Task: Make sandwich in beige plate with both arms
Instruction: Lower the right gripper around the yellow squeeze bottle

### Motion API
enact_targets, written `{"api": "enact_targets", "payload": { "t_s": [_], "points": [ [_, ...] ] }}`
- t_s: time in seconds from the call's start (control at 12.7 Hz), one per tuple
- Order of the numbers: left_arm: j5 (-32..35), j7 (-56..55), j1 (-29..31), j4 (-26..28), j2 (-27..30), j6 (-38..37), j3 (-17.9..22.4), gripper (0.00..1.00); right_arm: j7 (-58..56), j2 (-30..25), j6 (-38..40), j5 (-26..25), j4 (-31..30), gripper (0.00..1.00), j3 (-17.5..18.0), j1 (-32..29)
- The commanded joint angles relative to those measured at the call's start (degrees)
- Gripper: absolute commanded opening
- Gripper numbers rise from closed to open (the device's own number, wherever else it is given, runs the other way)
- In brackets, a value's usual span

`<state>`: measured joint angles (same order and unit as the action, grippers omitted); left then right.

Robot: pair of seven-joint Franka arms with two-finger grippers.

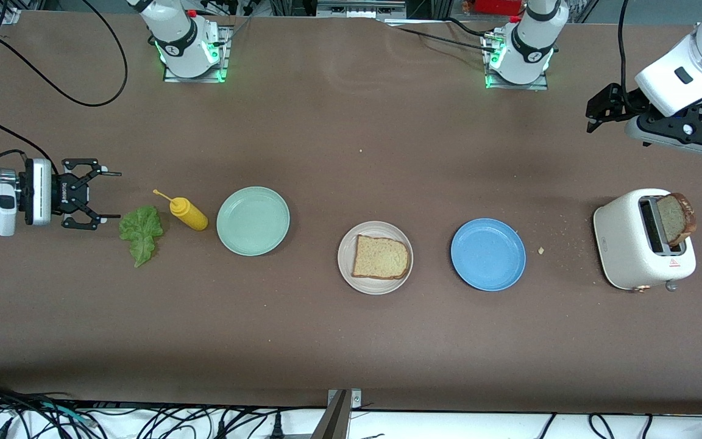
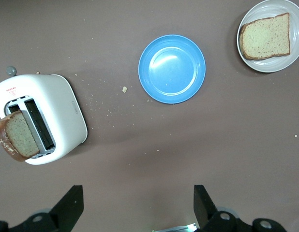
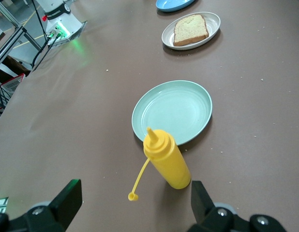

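We see the round beige plate in the middle of the brown table; one square slice of brown bread lies flat on it, so the sandwich is only just begun; it needs the leaf and a second slice.

The ruffled green lettuce leaf lies on the table toward the right arm's end; the right gripper hangs just beside it, its black fingers spread wide and holding nothing. The fingers point along the table at the leaf, and the leaf is a bit nearer to the front camera than they are; its long way runs toward that camera, so it lies across the fingers. We think the right arm is the one to get it, since it is very close and the left arm is well apart from it. The yellow squeeze bottle stands just beside the leaf, and the round mint-green plate lies between the bottle and the beige plate.

The second slice of brown bread sticks up out of a slot of the white toaster at the left arm's end; the left gripper is up over the table near the toaster, its fingers spread wide and empty too; we think this arm is the one for that slice. The round blue plate lies empty between the toaster and the beige plate; small crumbs lie by it.
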<state>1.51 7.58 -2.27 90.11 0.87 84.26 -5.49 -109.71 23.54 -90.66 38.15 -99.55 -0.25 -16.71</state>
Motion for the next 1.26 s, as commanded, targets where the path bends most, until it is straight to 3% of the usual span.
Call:
{"api": "enact_targets", "payload": {
  "t_s": [0.0,1.18],
  "points": [
    [1.21,0.42,0.16,0.86,1.15,-0.50,-0.22,1.00,-6.11,2.20,0.83,3.24,-1.09,1.00,0.43,-2.36],
    [1.04,0.42,0.51,0.86,1.15,-1.30,-0.22,1.00,-28.88,13.80,-0.83,7.02,-0.91,1.00,0.43,-4.21]
  ]
}}
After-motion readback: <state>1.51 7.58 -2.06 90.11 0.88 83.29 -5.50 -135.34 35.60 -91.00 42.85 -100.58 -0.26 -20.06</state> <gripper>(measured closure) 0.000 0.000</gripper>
